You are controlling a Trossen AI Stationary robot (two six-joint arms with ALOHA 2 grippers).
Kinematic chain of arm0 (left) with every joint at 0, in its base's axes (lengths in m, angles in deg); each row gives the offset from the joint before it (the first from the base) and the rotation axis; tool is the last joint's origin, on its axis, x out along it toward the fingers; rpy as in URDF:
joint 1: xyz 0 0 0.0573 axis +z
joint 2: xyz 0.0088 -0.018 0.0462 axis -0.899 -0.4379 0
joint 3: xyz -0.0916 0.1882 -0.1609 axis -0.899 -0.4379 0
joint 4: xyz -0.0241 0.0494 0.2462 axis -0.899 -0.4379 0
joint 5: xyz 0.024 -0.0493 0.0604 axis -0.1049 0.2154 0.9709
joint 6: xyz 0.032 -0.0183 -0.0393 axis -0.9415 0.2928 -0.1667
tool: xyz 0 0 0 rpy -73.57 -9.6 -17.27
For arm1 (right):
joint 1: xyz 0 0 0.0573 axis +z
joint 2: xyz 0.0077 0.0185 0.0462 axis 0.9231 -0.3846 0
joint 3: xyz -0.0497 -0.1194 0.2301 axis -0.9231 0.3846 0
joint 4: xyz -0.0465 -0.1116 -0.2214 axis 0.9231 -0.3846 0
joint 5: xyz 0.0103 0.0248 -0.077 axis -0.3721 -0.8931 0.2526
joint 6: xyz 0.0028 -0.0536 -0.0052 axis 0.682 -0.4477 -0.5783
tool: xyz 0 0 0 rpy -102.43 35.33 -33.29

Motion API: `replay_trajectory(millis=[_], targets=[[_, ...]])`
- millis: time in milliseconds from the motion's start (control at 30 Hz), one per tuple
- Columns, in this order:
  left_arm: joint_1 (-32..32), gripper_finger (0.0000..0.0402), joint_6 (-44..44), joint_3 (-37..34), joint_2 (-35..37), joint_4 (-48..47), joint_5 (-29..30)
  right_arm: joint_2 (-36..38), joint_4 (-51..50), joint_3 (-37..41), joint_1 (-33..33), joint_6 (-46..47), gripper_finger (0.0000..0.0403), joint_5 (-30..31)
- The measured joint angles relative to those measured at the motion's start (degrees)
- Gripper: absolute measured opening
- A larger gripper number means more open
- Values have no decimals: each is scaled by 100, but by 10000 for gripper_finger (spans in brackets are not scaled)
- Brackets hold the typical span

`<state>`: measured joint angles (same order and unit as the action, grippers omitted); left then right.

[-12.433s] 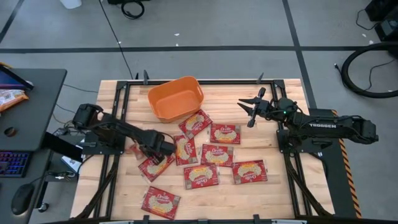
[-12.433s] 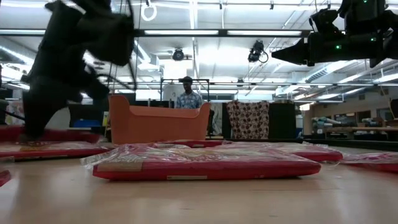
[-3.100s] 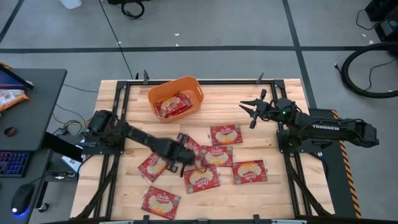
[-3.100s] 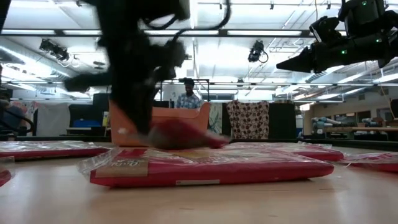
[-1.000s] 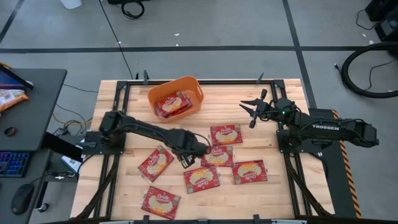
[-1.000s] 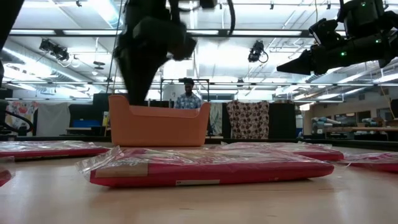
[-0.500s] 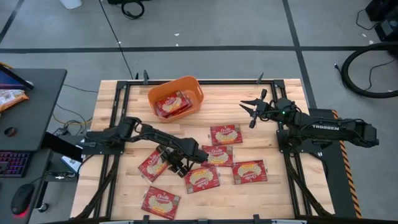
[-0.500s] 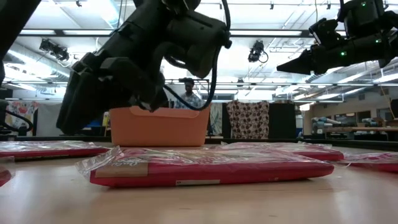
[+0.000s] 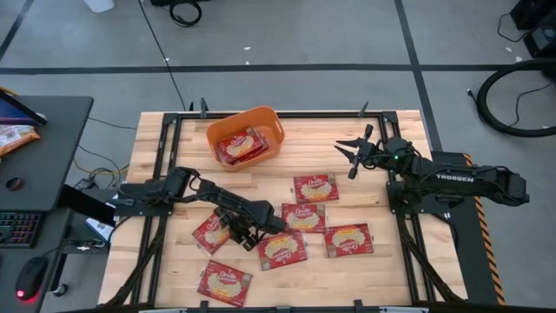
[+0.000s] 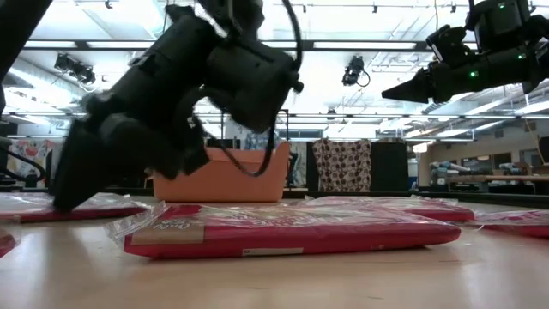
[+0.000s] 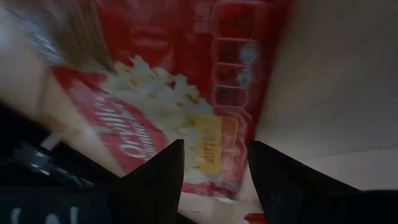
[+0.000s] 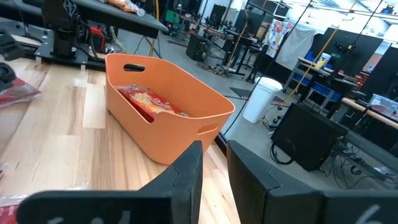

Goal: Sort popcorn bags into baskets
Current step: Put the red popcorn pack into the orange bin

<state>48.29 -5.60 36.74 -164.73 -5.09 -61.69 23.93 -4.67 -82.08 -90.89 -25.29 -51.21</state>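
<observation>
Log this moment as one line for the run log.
left gripper: open, low over popcorn bag | right gripper: raised, idle | orange basket: popcorn inside | loose bags: six on table

White capitals reading TROSSEN run along my right arm (image 9: 453, 177), seen from above. On the popcorn bag (image 11: 186, 106) beneath my left wrist, a yellow panel carries the word BUTTER; the white script beside it is too blurred to read.
</observation>
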Motion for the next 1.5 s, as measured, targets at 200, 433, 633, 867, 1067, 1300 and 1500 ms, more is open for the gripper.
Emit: replay_trajectory(millis=[200, 433, 633, 867, 1067, 1300, 1500], targets=[[-164, 183, 28, -180, -2, 167, -262, 0, 37, 0, 0, 13, 79, -4], [-220, 180, -370, -389, 5, 81, -231, 0, 35, 0, 0, 17, 79, -17], [-342, 132, -655, -783, 22, 106, -292, 0, 35, 0, 0, 9, 79, -20], [-377, 19, -930, -788, 15, 58, -65, 0, 39, 0, 0, 7, 79, -20], [-299, 6, -1454, -516, 20, -360, 175, 0, 47, 0, 0, 4, 79, -20], [151, 3, -1660, 19, 577, -904, 671, 0, 61, 0, 1, 3, 79, -20], [609, 2, -1670, 542, 1076, -896, 1536, 0, 79, 0, 0, 2, 79, -20]])
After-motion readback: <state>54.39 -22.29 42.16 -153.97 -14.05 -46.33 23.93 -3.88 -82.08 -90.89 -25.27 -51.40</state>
